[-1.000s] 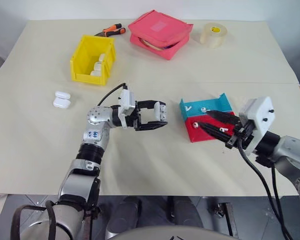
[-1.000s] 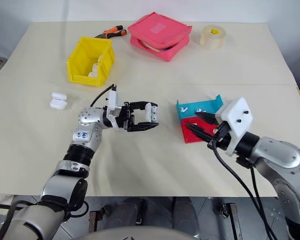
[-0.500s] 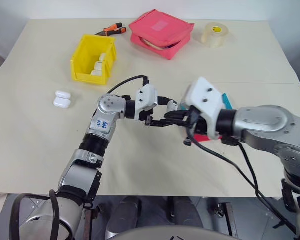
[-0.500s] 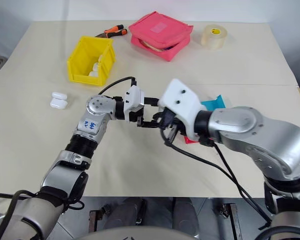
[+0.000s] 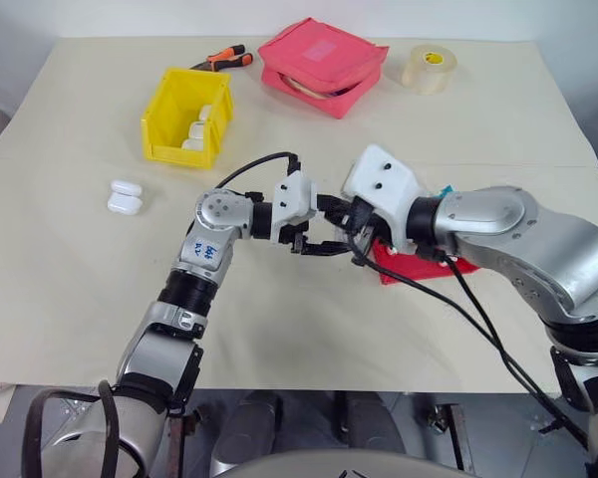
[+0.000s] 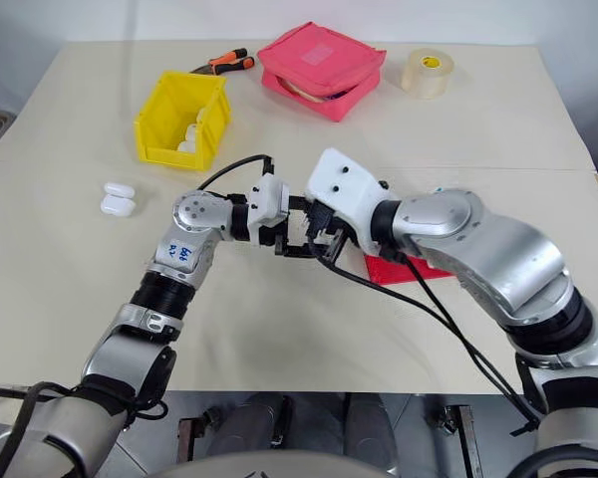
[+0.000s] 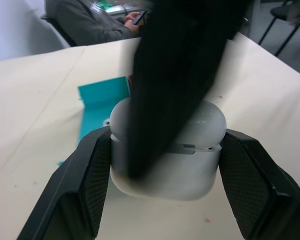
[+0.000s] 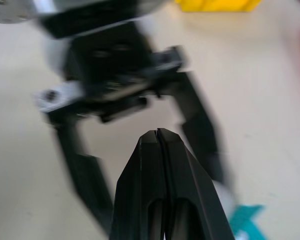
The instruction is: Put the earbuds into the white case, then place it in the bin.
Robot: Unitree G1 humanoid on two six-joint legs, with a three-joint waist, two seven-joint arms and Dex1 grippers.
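Note:
My left gripper (image 7: pixel 167 167) is shut on the white case (image 7: pixel 190 155), holding it by its sides above the middle of the table; in the head views the gripper (image 5: pixel 324 229) points toward the right arm. My right gripper (image 8: pixel 157 134) is shut, and its black fingertips (image 7: pixel 175 65) sit blurred right in front of the case's top. No earbud shows between them. The earbuds are hidden. The yellow bin (image 5: pixel 169 124) stands at the far left with white cases inside.
Two more white cases (image 5: pixel 125 196) lie left of my left arm. A red tray (image 5: pixel 419 267) and a sliver of a teal tray (image 5: pixel 445 189) lie under my right arm. A pink pouch (image 5: pixel 321 65), a tape roll (image 5: pixel 427 68) and pliers (image 5: pixel 219 60) line the far edge.
My right arm has swung from the trays on the right over to the left gripper, and its fingers have closed. My left gripper has kept hold of the case, shifting slightly right.

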